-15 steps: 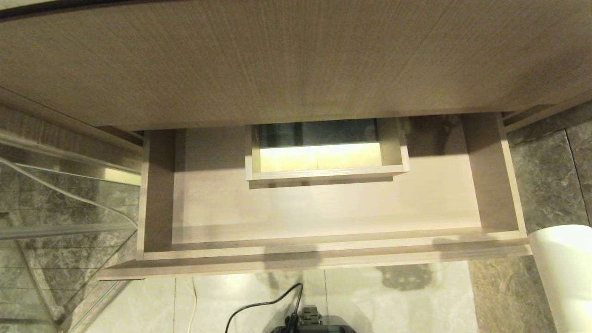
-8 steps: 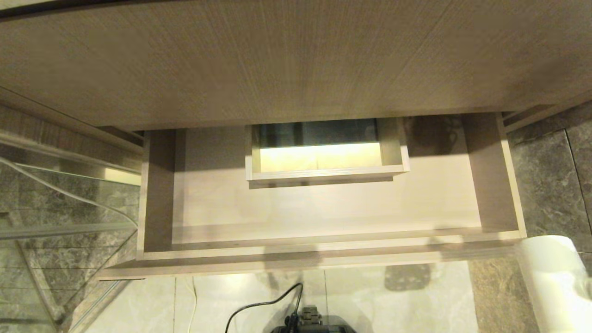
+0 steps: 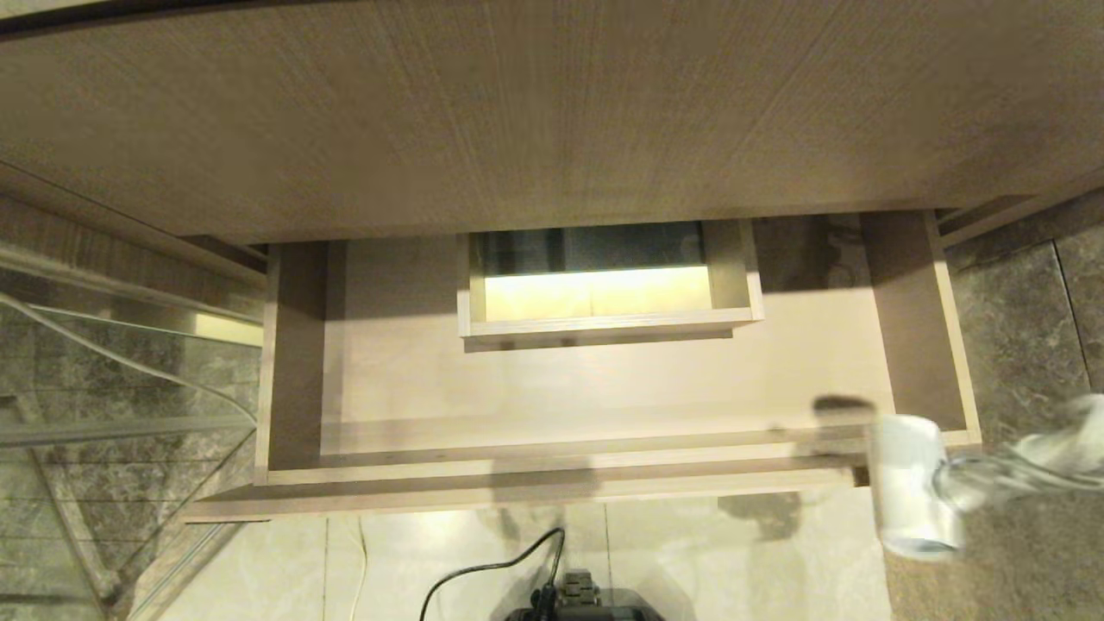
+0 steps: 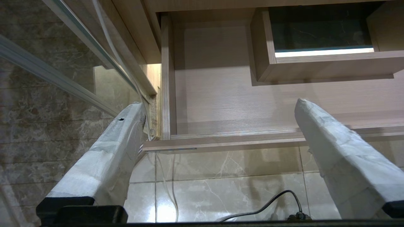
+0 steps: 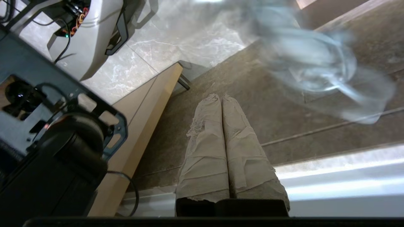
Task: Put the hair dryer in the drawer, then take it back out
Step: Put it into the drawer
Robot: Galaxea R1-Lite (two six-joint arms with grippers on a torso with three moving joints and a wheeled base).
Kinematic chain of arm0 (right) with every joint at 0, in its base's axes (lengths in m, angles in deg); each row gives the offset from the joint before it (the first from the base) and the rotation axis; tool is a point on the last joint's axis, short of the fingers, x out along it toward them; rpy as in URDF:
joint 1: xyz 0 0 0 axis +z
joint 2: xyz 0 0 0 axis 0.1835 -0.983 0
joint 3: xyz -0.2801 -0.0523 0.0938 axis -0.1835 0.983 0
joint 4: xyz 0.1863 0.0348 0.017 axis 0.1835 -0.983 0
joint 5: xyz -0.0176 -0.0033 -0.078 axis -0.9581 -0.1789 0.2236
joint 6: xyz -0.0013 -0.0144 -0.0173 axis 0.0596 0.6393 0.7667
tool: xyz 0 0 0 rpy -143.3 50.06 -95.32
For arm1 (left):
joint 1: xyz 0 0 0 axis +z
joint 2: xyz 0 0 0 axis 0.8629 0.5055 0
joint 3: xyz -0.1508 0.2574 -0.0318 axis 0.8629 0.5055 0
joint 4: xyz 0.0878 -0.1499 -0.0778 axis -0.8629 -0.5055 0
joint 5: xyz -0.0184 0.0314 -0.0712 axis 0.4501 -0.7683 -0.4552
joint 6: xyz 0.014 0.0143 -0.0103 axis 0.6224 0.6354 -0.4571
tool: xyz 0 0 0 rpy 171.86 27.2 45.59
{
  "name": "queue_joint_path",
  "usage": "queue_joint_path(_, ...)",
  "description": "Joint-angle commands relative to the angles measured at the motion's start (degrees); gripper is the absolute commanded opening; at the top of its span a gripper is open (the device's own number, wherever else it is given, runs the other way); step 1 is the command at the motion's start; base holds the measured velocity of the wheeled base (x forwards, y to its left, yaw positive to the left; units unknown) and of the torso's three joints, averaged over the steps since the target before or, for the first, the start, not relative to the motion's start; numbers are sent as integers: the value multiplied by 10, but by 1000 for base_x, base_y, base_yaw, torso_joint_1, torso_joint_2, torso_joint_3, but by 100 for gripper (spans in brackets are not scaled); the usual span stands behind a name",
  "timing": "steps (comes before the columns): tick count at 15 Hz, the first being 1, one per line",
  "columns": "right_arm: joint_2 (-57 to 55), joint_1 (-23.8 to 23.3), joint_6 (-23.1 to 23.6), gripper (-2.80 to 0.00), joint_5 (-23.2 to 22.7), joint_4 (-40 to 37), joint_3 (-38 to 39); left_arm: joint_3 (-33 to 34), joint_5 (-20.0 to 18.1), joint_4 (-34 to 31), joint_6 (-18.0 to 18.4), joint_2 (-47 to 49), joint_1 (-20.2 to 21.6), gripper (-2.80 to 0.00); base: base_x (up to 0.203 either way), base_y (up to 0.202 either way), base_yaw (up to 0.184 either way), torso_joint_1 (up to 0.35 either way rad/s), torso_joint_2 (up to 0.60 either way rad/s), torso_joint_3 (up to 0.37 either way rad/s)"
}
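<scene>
Drawer point(image 3: 604, 388) is pulled open under the wood-grain panel point(image 3: 517, 112), interior bare, boxed cut-out point(image 3: 604, 285) at mid-back. Hair dryer point(image 3: 910, 483) is outside the drawer: white barrel hangs at the drawer's front right corner, overlapping the front edge in the head view, above the stone floor point(image 3: 992, 345). Heavily motion-blurred; a pale blurred streak runs from it toward the right edge of the frame, so what's carrying it can't be made out. Right gripper point(image 5: 221, 97): taped fingers pressed together, fully closed, nothing visible between the tips; a blurred loop of pale cord point(image 5: 315, 69) hangs beyond them. Left gripper point(image 4: 221, 107) sits wide open and empty, near the drawer's front left corner. Black cable point(image 3: 492, 569) lies on the pale tile below.
</scene>
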Motion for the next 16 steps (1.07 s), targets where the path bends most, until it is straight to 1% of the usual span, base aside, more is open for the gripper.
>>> queue_joint_path(1,-38,-3,0,-280,-1,26,12,23,0,1,0,0,0,0,0,0,0,0,0,0)
queue_joint_path(6,-93,-14,0,-280,-1,86,7,23,0,1,0,0,0,0,0,0,0,0,0,0)
queue_joint_path(9,-102,-13,0,-280,-2,94,-7,23,0,1,-1,0,0,0,0,0,0,0,0,0)
queue_joint_path(12,-102,-16,0,-280,-1,109,2,23,0,1,0,0,0,0,0,0,0,0,0,0)
queue_joint_path(13,-103,-17,-3,-280,-1,107,9,23,0,1,-1,0,0,0,0,0,0,0,0,0)
queue_joint_path(15,-101,-18,-32,-280,-1,101,25,23,0,1,-1,0,0,0,0,0,0,0,0,0)
queue_joint_path(16,-100,-23,-34,-280,6,94,28,23,0,1,0,0,0,0,0,0,0,0,0,0)
